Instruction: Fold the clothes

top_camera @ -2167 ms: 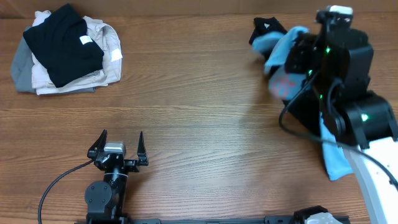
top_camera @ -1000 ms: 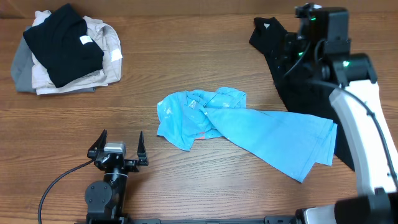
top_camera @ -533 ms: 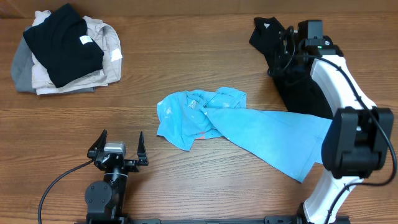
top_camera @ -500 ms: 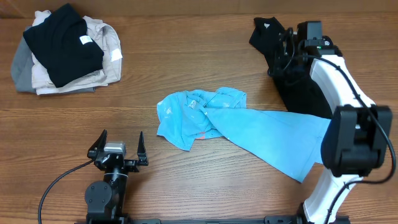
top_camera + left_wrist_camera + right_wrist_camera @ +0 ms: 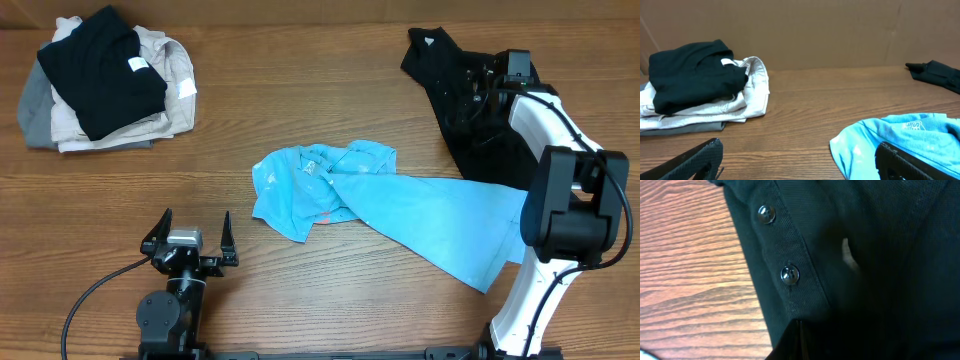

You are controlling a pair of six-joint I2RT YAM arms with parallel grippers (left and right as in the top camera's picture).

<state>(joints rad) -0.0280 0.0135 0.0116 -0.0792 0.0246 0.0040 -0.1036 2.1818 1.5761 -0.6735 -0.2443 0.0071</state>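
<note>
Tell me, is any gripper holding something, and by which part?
Left gripper: open, empty. Right gripper: at the black shirt near its buttons; hold cannot be told.

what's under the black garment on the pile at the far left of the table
Under the black garment lies a cream garment, then a grey garment at the bottom. Anything else between them is covered.

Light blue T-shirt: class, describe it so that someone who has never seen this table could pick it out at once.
On the wooden table, look to the middle, between the stacked clothes at far left and the black shirt at far right. The light blue T-shirt lies there crumpled, the only bright garment.
</note>
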